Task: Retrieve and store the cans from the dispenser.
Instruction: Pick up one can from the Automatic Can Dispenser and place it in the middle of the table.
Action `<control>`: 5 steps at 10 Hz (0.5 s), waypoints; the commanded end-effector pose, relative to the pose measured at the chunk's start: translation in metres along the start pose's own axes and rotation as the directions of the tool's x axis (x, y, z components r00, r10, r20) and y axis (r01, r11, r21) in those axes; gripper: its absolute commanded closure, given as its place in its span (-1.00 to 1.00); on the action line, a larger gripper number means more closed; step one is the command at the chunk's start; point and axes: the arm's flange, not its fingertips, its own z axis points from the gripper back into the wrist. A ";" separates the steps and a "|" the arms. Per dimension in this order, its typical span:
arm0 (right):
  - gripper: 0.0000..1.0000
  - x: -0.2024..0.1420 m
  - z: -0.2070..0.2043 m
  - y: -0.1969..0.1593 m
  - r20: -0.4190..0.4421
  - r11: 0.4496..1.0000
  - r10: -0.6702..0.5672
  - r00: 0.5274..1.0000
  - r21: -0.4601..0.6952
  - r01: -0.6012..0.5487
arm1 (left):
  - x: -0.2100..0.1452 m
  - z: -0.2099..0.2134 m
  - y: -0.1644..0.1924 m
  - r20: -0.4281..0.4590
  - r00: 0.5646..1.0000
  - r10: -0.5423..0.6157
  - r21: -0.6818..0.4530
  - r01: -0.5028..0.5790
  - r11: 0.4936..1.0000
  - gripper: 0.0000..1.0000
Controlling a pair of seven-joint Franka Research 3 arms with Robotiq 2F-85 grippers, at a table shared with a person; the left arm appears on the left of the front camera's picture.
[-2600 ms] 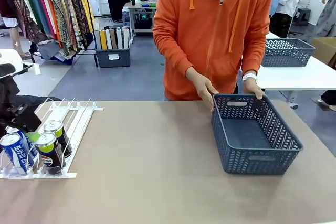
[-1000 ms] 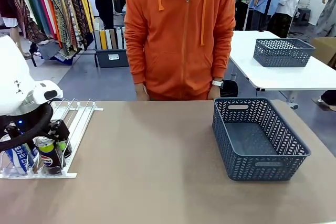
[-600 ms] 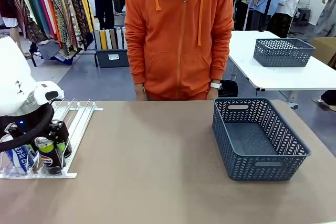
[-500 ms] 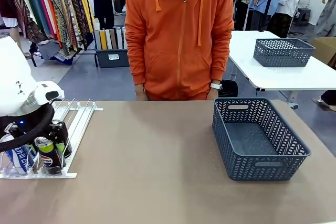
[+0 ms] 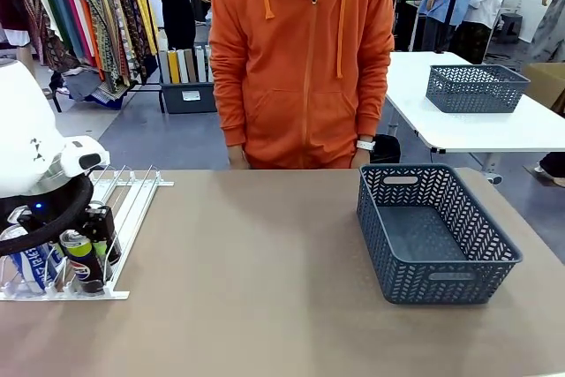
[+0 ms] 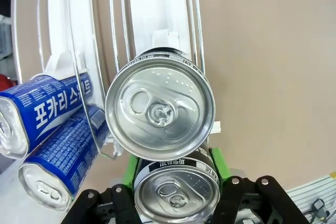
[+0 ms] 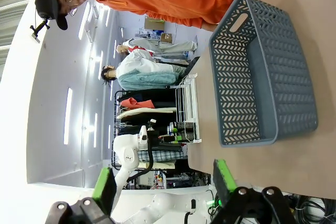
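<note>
Left gripper (image 6: 174,174) is pinching the front can (image 6: 176,199) in the dispenser (image 5: 132,196) at 9 o'clock. The next can (image 6: 160,111) is crowding it, so lifting could tip that one out.

The table (image 5: 265,306) has a smooth, matt tan top. At its left edge the rack (image 5: 132,196) is glossy white plastic with thin, shiny rails that look like wire. The cans (image 6: 160,111) have bare metal tops with a soft brushed shine. The black can (image 6: 176,198) and the blue cans (image 6: 58,111) have slick printed sides. Near the right edge, the basket (image 5: 415,284) is dull grey plastic pierced with herringbone holes. The left gripper (image 6: 175,174) and right gripper (image 7: 164,184) are matt black with green, rubbery-looking pads (image 7: 222,179). The arm's shell (image 5: 26,139) is glossy white. The person's hoodie (image 5: 300,59) is soft, matt orange cloth.
</note>
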 end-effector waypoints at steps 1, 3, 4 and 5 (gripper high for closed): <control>-1.00 0.001 0.000 0.006 0.009 1.000 -0.015 1.000 0.017 0.015 | -0.021 -0.010 0.005 0.029 1.000 0.008 0.020 -0.009 1.000 1.00; -1.00 0.001 0.000 0.006 0.009 1.000 -0.015 1.000 0.017 0.015 | -0.031 0.016 0.006 0.047 0.999 0.009 0.020 -0.010 1.000 1.00; -1.00 0.001 0.000 0.006 0.009 1.000 -0.015 1.000 0.017 0.015 | -0.043 0.052 0.009 0.075 0.997 0.009 0.059 -0.014 0.998 1.00; -1.00 0.001 0.000 0.006 0.009 1.000 -0.015 1.000 0.017 0.015 | -0.055 0.094 0.012 0.095 0.995 0.006 0.045 -0.011 0.999 1.00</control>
